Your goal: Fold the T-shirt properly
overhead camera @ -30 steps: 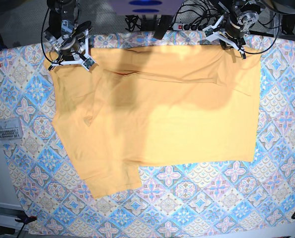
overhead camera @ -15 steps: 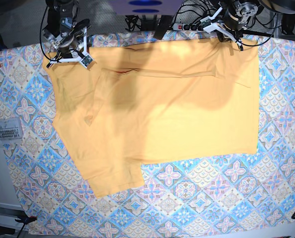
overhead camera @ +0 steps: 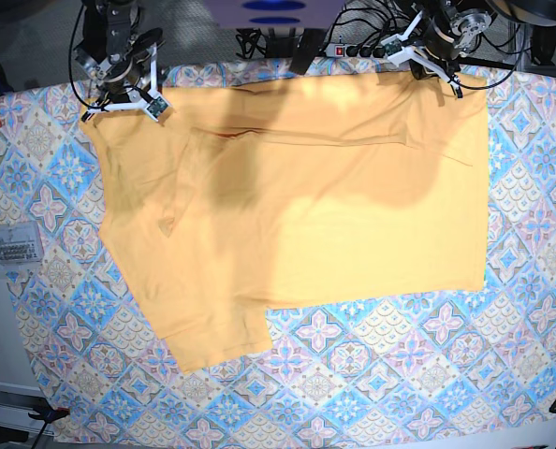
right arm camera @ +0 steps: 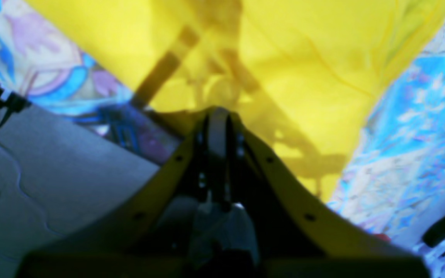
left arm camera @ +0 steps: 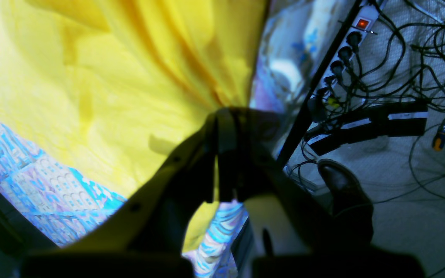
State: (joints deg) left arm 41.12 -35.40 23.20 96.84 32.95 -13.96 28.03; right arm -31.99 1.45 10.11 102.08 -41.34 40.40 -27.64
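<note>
Base view: T-shirt (overhead camera: 297, 196) spread nearly flat across the patterned tablecloth (overhead camera: 428, 374), far edge drawn up to the table's far side, one sleeve (overhead camera: 208, 337) projecting toward the near edge at image left. Left gripper (overhead camera: 435, 67) at the shirt's far corner on image right, right gripper (overhead camera: 121, 94) at the far corner on image left; both at the cloth's top hem, well apart. Broad shadow across the upper middle of the shirt.

Left wrist view: left gripper (left arm camera: 222, 127) clenched, jaws pressed together on a pinch of yellow T-shirt (left arm camera: 110, 77) fabric, folds radiating from the pinch. Tablecloth (left arm camera: 33, 185) visible beneath the cloth edge. Power strip (left arm camera: 346, 42), tangled cables and a dark shoe (left arm camera: 342, 189) on the floor beyond the table edge.

Right wrist view: right gripper (right arm camera: 216, 116) clamped tight, tip meeting the T-shirt (right arm camera: 284, 58) edge; grasp on cloth probable but blurred. Tablecloth (right arm camera: 408, 135) on both sides, grey floor (right arm camera: 52, 162) at image left.
</note>
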